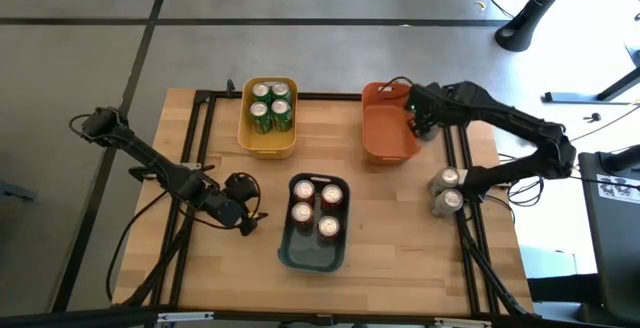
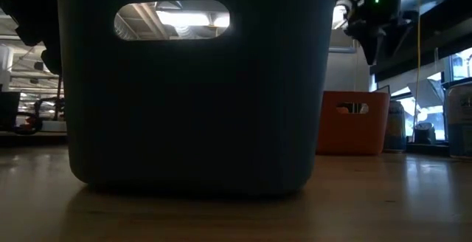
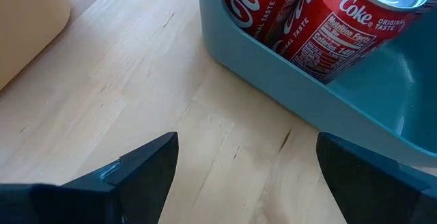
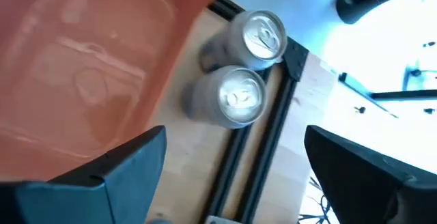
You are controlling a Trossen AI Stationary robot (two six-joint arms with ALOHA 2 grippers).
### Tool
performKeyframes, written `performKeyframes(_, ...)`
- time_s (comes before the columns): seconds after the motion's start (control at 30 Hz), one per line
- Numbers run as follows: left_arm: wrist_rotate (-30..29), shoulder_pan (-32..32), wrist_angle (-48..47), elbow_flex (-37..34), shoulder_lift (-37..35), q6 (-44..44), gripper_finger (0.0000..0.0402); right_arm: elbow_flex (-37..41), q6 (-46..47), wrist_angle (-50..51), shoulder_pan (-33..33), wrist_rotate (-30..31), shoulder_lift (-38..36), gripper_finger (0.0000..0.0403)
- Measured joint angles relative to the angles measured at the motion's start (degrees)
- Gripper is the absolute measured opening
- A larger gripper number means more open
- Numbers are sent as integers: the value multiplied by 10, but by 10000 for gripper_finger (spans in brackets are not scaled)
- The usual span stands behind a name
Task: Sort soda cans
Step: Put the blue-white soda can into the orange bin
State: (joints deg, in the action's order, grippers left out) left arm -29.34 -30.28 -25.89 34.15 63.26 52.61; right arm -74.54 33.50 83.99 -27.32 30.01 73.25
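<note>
Red cans fill the blue bin up front, so the wide-open, empty right gripper should drop straight over one grey can beside the orange bin, while the open left gripper waits.

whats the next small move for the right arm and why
Probably bring the right gripper back from the empty orange bin and down over the silver cans at the table's right edge; its fingers are open and empty, while green and red cans already sit in bins.
</note>
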Motion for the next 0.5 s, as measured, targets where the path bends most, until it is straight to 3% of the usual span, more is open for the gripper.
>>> performKeyframes(0.23, 0, 0, 0, 0, 0, 5, 335, 48, -63, -109, -89, -50, 2, 346)
performKeyframes(0.5, 0, 0, 0, 0, 0, 13, 335, 81, -107, -166, -202, -107, 2, 346)
